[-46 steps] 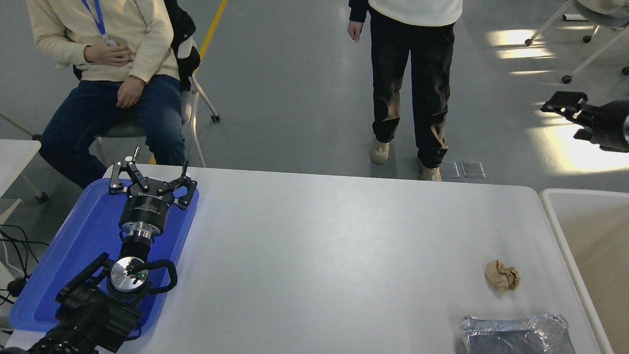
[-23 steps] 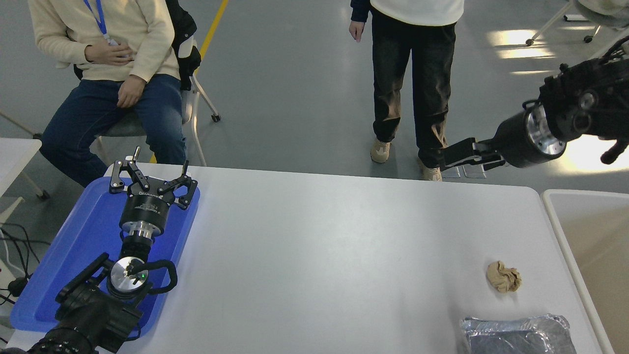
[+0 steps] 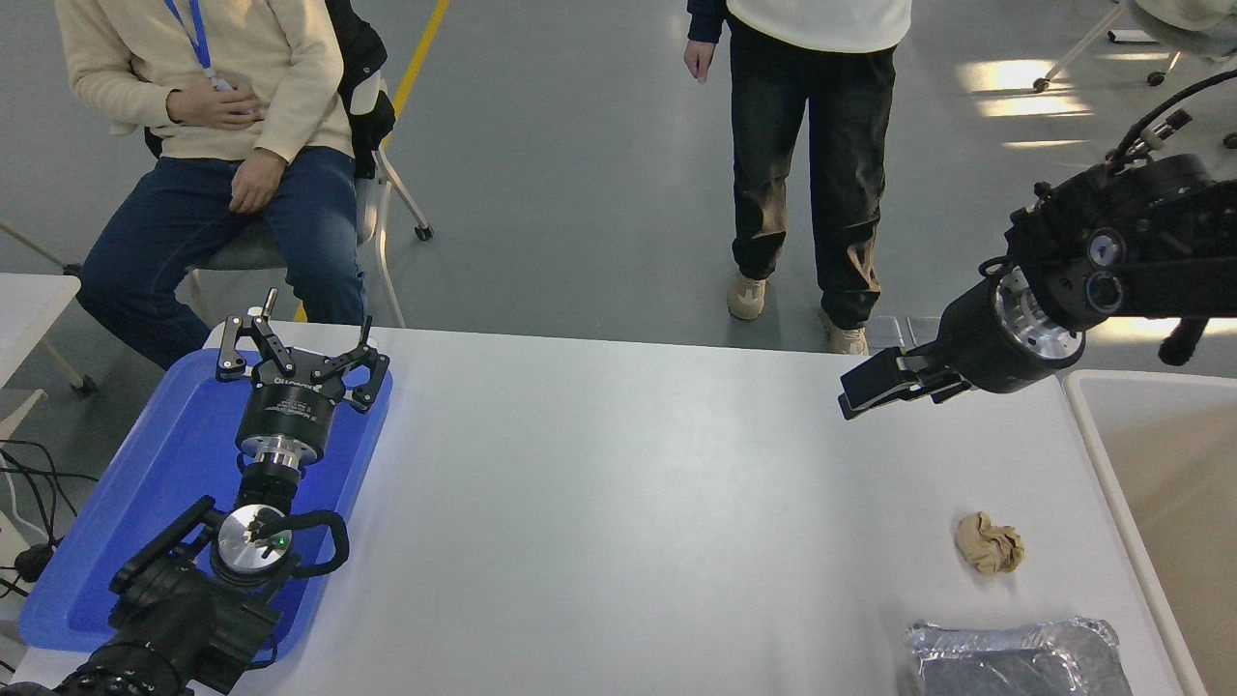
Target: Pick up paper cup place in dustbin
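Observation:
No paper cup shows anywhere in the head view. The dustbin (image 3: 1187,483), off-white with a beige inside, stands past the table's right end and is cut off by the picture's edge. My right gripper (image 3: 868,387) hangs over the table's far right part, left of the dustbin, pointing left and down. It is seen side-on and nothing shows in it. My left gripper (image 3: 300,350) is parked open over the blue tray (image 3: 164,464) at the lower left, holding nothing.
A crumpled tan paper ball (image 3: 989,543) lies near the table's right end. A shiny foil tray (image 3: 1015,657) sits at the front right edge. One person sits at the far left and another stands beyond the table's far edge.
My right arm has swung in from the right edge, down and leftward, bringing its gripper from above the floor to over the table's far right part. The left arm has not moved.

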